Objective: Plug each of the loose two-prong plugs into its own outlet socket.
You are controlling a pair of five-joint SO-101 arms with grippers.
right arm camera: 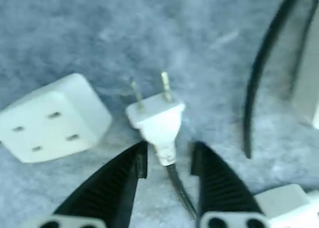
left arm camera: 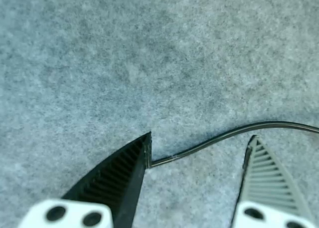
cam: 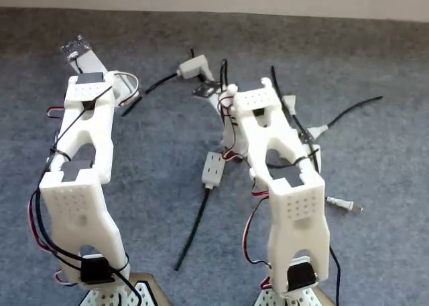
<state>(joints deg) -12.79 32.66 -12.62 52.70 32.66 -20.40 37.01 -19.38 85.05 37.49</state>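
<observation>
While the left gripper (left arm camera: pixel 201 138) hangs with jaws wide over a black cord (left arm camera: pixel 224 134), the right gripper (right arm camera: pixel 169 150) straddles, jaws narrow but unclamped, a white two-prong plug (right arm camera: pixel 155 118) just beside an outlet block (right arm camera: pixel 52 118) on grey carpet (right arm camera: pixel 75 28); closing on it seems next.

White plug (right arm camera: pixel 155 119), black cord (right arm camera: pixel 178 188), white outlet block (right arm camera: pixel 52 119), mottled grey carpet (left arm camera: pixel 149 48), black ribbed jaws
</observation>
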